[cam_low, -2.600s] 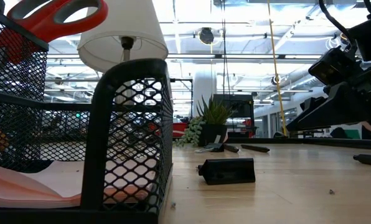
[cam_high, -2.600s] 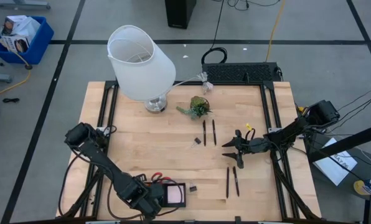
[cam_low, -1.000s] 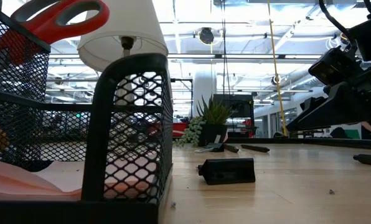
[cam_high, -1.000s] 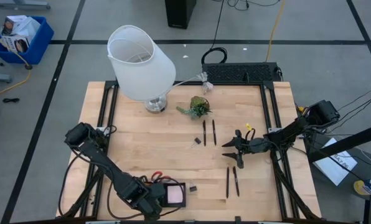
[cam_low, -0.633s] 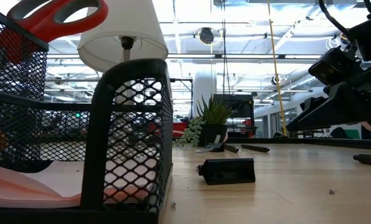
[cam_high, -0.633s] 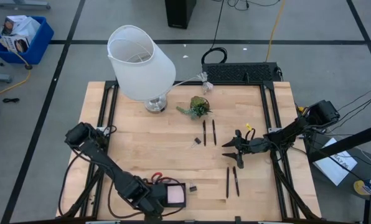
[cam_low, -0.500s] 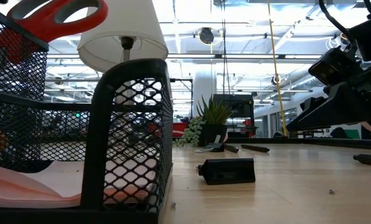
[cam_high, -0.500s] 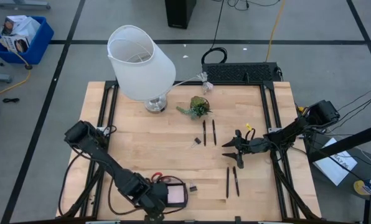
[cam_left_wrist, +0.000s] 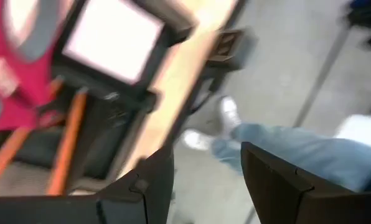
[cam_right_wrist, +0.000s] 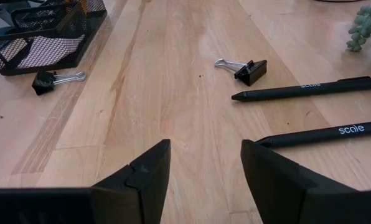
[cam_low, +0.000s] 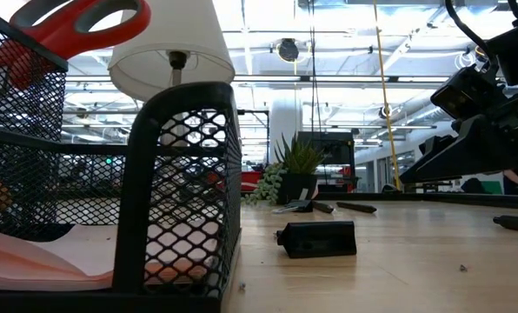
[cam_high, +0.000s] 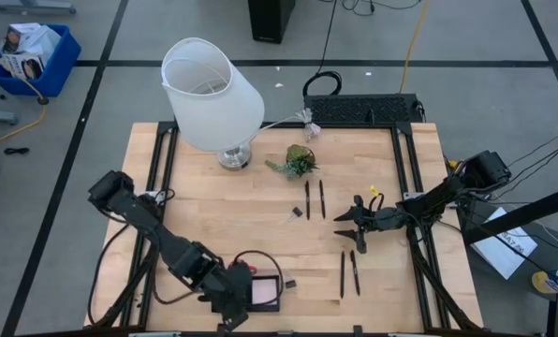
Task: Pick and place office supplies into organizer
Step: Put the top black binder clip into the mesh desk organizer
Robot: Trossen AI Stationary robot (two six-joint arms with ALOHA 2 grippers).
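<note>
1. The left gripper [cam_high: 230, 301] hangs at the near edge of the wooden surface [cam_high: 242, 215], just beside the black mesh organizer [cam_high: 262, 292]; its wrist view shows the two fingers apart with nothing between them.
2. The organizer sits at the near edge, left of centre. A pink sticky-note pad [cam_high: 263, 292] lies flat in it, and the low view shows red-handled scissors [cam_low: 76, 22] standing upright in a taller mesh compartment.
3. The right gripper [cam_high: 356, 225] waits over the right half of the surface, fingers spread and empty, between two pairs of black pens.
4. Loose supplies: two black pens [cam_high: 315, 199] near the plant sprig [cam_high: 298, 161], two more pens [cam_high: 348, 273] toward the near edge, one binder clip [cam_high: 295, 213] mid-surface, and another clip [cam_high: 289, 283] just beside the organizer.
5. The pens look light, stiff and smooth, likely to roll or slip; a grip across the middle of the barrel seems soundest.
6. The clips look small and hard, with springy wire handles; pinching the black body appears steadier than taking the wire.
7. The white lamp [cam_high: 213, 94] stands at the far left, well apart from the work.
</note>
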